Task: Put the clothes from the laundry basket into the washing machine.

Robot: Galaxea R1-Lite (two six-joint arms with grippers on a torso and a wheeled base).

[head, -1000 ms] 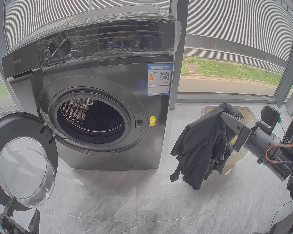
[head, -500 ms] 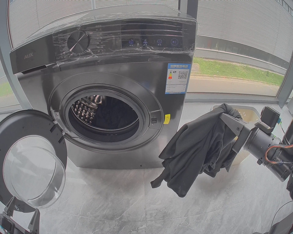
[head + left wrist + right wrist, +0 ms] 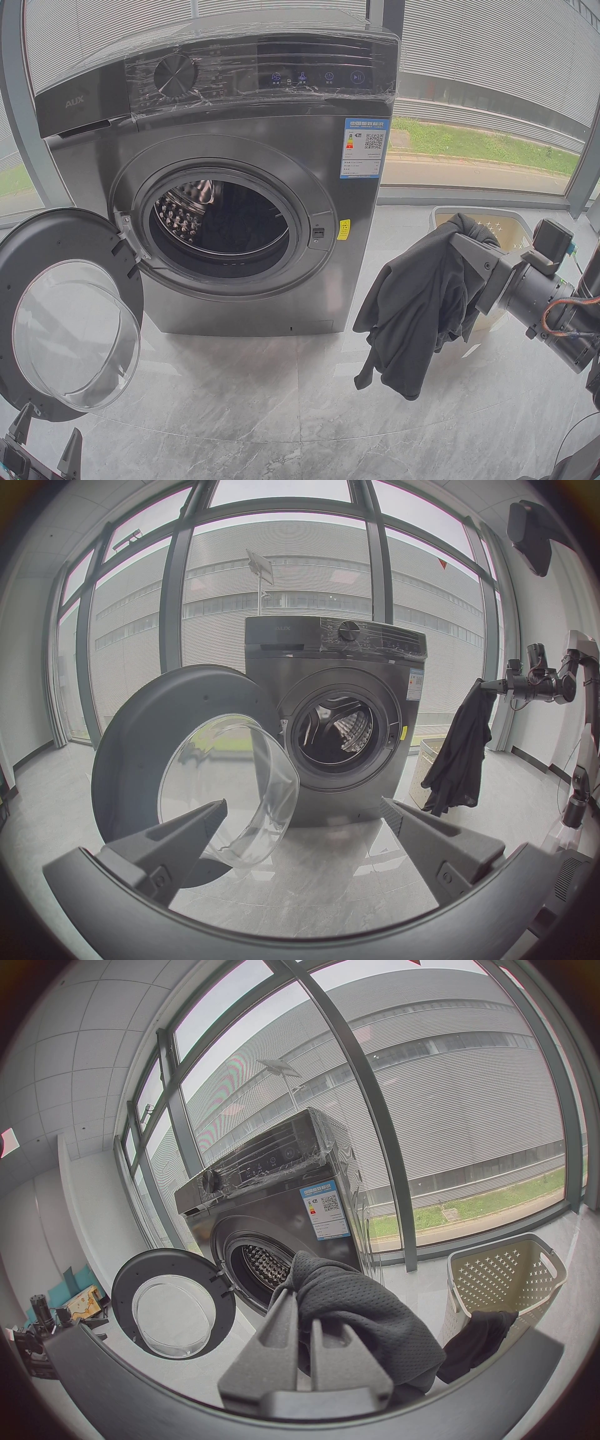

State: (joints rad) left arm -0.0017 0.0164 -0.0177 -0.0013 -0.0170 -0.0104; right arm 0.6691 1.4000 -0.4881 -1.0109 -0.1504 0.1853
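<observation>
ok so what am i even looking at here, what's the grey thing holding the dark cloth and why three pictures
It is a two-armed robot on wheels, doing laundry. One picture comes from a camera on its head, looking down at the floor. The other two come from cameras on its wrists, so each shows that arm's own pincer up close. On the floor stand a washer, its round door swung open, and a pale basket on the robot's right. The right pincer is shut on a dark garment, which hangs clear of the floor beside the basket. The left pincer is open and empty, low near the door.
</observation>
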